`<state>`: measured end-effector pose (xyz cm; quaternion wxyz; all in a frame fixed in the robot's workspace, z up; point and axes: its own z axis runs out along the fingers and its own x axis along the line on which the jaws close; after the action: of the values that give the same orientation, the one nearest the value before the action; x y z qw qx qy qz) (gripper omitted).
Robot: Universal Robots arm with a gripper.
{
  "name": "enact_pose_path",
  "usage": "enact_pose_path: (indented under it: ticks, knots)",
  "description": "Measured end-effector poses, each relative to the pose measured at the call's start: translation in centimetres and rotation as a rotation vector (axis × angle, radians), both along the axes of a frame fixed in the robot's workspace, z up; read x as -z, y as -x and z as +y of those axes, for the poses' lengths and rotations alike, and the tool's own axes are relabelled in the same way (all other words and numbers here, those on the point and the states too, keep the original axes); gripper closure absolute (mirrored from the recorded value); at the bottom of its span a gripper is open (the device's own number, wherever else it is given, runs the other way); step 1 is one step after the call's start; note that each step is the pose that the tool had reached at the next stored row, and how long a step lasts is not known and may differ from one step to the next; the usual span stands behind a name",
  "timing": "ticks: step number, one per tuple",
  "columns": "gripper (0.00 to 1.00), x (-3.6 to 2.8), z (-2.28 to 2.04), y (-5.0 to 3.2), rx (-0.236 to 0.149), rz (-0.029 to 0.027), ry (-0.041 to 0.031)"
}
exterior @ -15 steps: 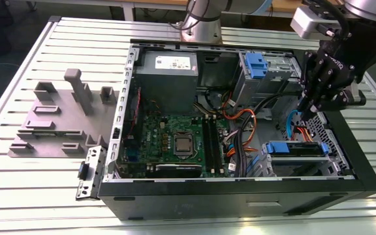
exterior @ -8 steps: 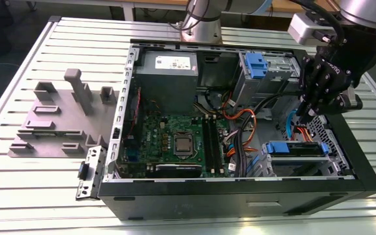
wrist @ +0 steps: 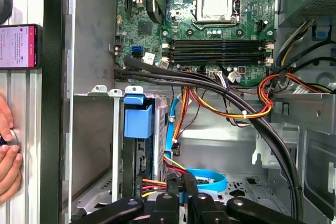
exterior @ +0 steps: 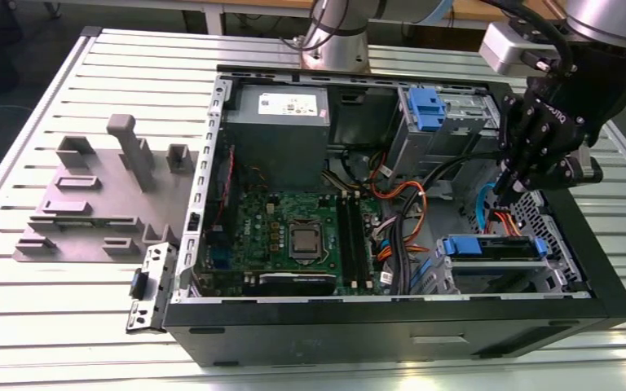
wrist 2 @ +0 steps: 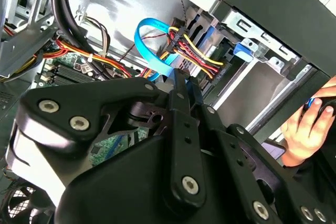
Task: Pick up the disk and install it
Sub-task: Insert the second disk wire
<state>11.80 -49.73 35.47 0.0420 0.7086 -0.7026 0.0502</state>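
The disk [exterior: 494,248], a silver drive in a blue plastic bracket, sits in the metal cage at the near corner of the open computer case [exterior: 400,314], toward the exterior view's right. In the first wrist view the disk [wrist: 140,129] stands edge-on in the cage, with red, yellow and blue cables plugged in beside it. My gripper [exterior: 507,189] hangs inside the case just above and behind the cage. Its black fingers [wrist: 190,187] are shut together by the cable plugs. In the second wrist view my gripper [wrist 2: 184,82] points at the cable bundle, with the bracket's blue tab [wrist 2: 242,51] beyond.
A grey power-supply box [exterior: 278,122] and the green motherboard [exterior: 291,228] fill the case's left half. Another blue clip [exterior: 427,110] sits in the upper bay. Grey fixture blocks [exterior: 95,195] stand on the slatted table. A person's hand [wrist: 8,153] and a phone [wrist: 18,45] are beside the case.
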Motion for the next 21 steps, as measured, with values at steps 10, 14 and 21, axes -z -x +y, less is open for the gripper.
enact_pose_path:
  ticks: [10,14,21]
  knots:
    - [0.84,0.28,-1.02,0.96,-0.007,-0.0282,-0.0102]
    - [0.84,0.55,-1.64,1.21,-0.007,-0.0387,-0.0140]
    - [0.84,0.91,-2.58,1.85,-0.007,-0.0519,-0.0198]
